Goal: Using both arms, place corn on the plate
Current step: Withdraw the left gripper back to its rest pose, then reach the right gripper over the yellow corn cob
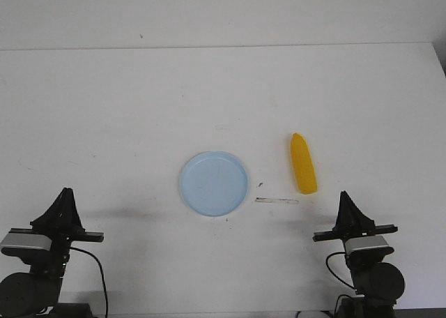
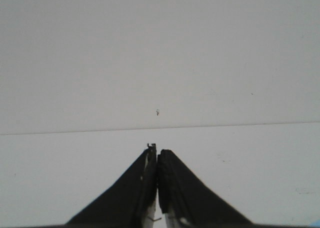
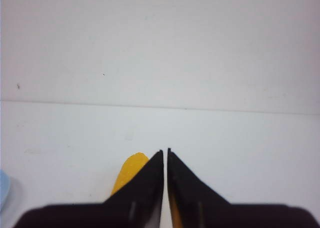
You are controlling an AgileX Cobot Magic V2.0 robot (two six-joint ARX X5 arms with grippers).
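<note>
Corn (image 1: 303,163), just ahead of the closed, empty right end effector (image 1: 346,197), looks stiff, smooth, slippery: grip mid-cob.

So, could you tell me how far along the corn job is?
Nothing is done yet. The corn lies on the table right of the plate, which holds nothing. The left gripper and right gripper sit shut near the front edge. Picking up and placing remain.

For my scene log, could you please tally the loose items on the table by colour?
Yellow-orange: 1, the corn
Pale blue: 1, the plate
Total: 2
</note>
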